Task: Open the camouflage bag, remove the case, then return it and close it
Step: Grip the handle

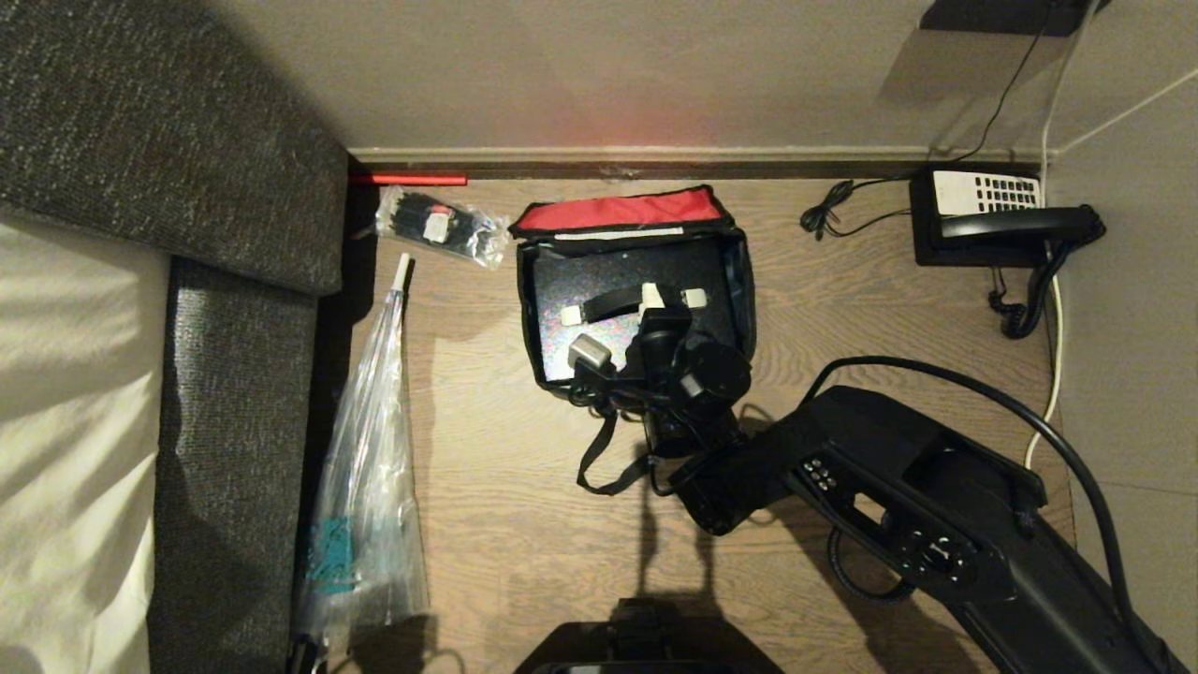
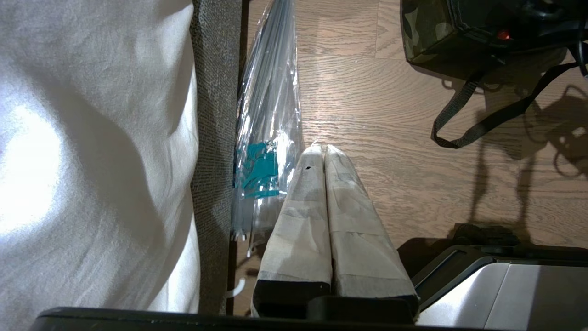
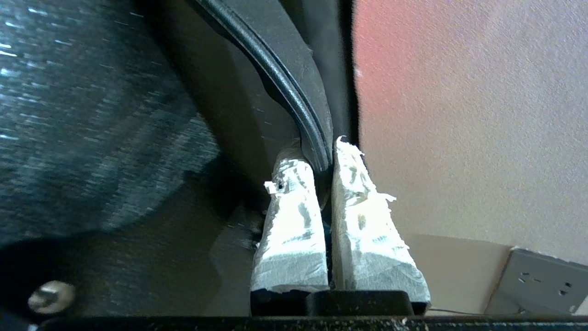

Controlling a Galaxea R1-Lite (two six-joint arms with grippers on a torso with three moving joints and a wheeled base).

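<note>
One right hand clamping case handle

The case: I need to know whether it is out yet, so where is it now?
In the head view the case sits inside the open camouflage bag on the floor, mid-frame, with the right hand shut on its handle.

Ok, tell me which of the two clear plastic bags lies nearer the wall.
The small clear plastic bag of black items, beside the camouflage bag's red lid; the long one lies along the sofa.
</note>
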